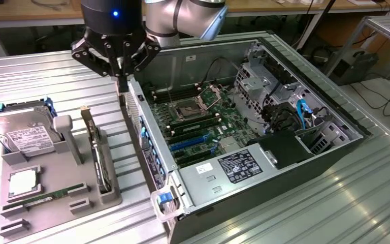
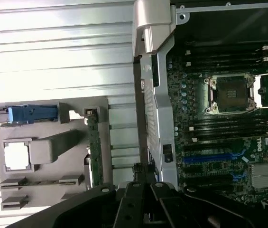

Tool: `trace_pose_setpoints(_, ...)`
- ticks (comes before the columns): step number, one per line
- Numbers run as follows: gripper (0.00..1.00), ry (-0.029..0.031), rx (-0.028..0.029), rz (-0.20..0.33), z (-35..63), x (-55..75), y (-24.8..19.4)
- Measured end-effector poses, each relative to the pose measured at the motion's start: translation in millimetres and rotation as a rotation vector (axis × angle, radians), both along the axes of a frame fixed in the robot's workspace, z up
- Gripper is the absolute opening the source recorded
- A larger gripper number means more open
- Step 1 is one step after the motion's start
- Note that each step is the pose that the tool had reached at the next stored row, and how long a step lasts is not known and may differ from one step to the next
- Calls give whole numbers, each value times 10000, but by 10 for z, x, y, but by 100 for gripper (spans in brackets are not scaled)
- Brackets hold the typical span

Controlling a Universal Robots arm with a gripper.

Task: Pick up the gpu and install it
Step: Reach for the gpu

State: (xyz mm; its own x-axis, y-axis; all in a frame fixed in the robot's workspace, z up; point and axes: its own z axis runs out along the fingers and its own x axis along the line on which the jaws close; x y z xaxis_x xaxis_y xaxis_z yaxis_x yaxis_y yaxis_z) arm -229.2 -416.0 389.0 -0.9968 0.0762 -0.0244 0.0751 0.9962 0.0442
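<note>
Ribbed metal table (image 1: 59, 81) under everything; gripper (image 1: 122, 85) has its fingers pinched fully together with nothing between them (empty), hanging above the gap between the grey holder tray (image 1: 59, 178) and the open computer case (image 1: 181, 61); gpu (image 1: 97, 152) stands on edge in the tray, untouched, apart from the gripper; blue motherboard slots (image 1: 188, 142) bare; my read: pickup not made, install all left.

Gpu (image 1: 97, 152) upright in tray (image 1: 56, 178), tray beside case (image 1: 202, 63) — on exterior view's left
</note>
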Motion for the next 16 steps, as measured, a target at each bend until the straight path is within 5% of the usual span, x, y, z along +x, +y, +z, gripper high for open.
trace_pose_setpoints(16,11,11,-23,0,-194,-416,-215)
